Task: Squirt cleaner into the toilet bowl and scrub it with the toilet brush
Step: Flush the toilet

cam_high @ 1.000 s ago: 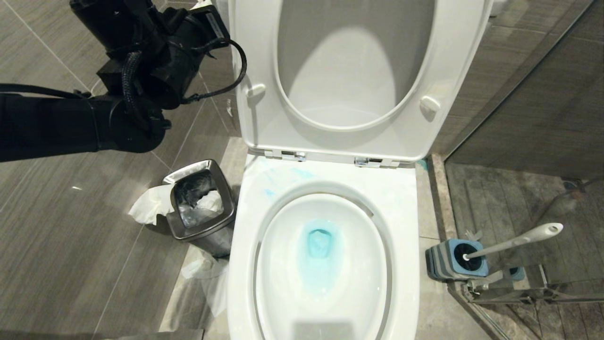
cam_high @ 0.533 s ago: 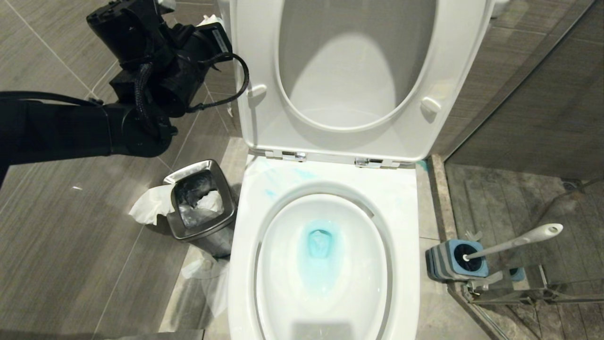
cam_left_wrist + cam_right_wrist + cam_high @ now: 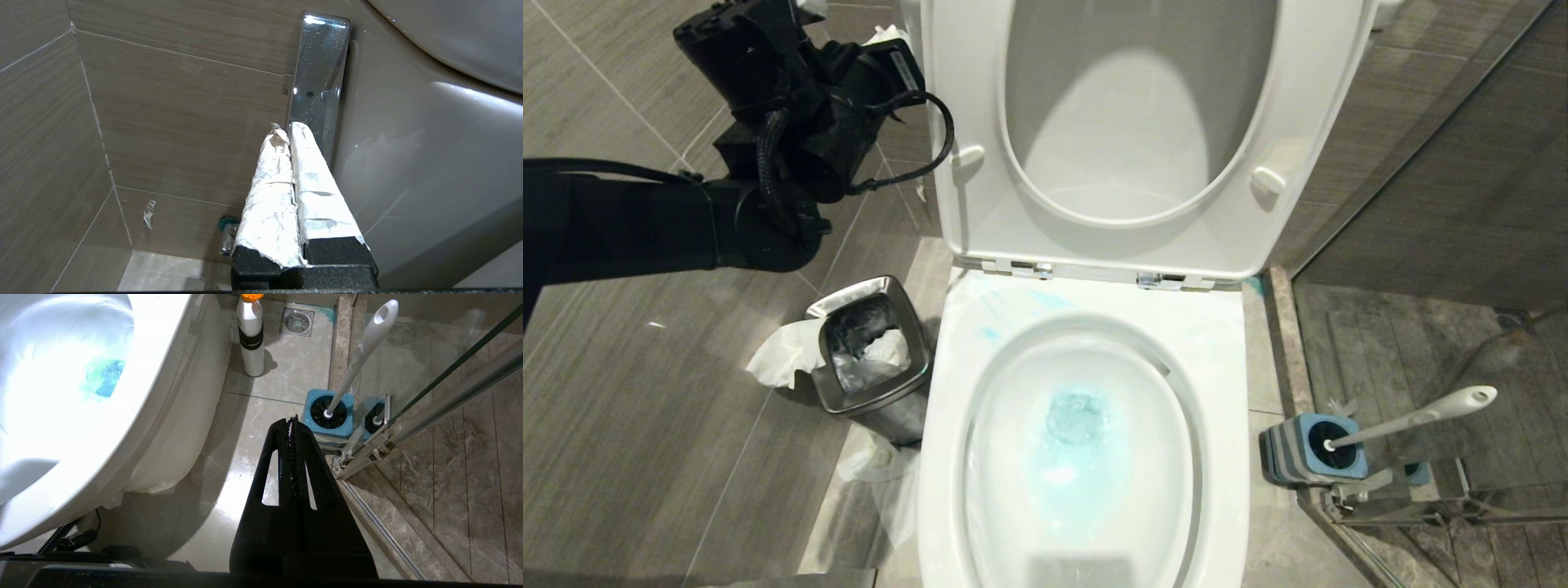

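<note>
From the head view, the toilet bowl (image 3: 1086,457) sits centre, seat and lid raised, with the cleaner (image 3: 1074,457) tinting the churning water blue and pale smears on the rim behind the basin. Judging by that swirl, a flush is running. The left gripper (image 3: 894,41) is raised beside the lid, left of the bowl, and its fingertips are cut off behind the lid's edge here. The toilet brush (image 3: 1413,418) stands in its blue holder (image 3: 1311,457) on the floor right of the bowl, untouched. A steel bin (image 3: 870,359) stuffed with paper stands left of the bowl.

From the left wrist view, the left gripper (image 3: 288,130) has its foil-wrapped fingers pressed together, empty, their tips against a chrome flush lever (image 3: 320,77) on the tank behind the bowl; probably they are pressing it. Whether there is real contact is hard to make out.

From the right wrist view, the right gripper (image 3: 293,420) hangs parked low right of the bowl, its fingers closed on nothing, pointing toward the brush (image 3: 359,355) in the holder (image 3: 327,416). A white bottle with an orange cap (image 3: 250,335) stands beside the bowl's base; its label is unreadable.
</note>
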Robot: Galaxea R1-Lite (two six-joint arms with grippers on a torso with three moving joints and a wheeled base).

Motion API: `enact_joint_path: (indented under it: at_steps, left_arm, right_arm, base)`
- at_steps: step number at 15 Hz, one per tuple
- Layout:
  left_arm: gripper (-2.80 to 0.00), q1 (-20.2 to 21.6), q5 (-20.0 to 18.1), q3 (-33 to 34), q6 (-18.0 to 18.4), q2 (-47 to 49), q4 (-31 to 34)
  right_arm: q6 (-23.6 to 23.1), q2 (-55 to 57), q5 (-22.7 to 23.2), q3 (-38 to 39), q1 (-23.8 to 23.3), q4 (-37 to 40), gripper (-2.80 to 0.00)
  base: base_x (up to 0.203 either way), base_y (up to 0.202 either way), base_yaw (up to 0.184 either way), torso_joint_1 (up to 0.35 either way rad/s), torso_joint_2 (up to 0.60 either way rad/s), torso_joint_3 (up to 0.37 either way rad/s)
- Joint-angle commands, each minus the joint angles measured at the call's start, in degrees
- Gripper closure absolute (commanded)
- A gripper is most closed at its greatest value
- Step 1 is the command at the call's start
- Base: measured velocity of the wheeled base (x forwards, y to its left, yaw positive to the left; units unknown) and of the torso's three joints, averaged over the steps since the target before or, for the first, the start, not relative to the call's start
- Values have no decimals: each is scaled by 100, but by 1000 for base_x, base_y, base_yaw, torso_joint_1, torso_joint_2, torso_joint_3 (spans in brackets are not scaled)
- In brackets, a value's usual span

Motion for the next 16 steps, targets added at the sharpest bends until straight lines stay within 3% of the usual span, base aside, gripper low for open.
enact_joint_path:
  at_steps: [1, 16]
  left_arm:
    - [0, 0, 8, 5, -1, 15, -38]
    - [0, 25, 15, 9, 131, -791, -13]
  right_arm:
    - [5, 1, 1, 1, 0, -2, 0]
    - [-1, 9, 1, 1, 8, -1, 0]
  base:
    - [0, 0, 0, 0, 0, 0]
    - [0, 0, 0, 0, 0, 0]
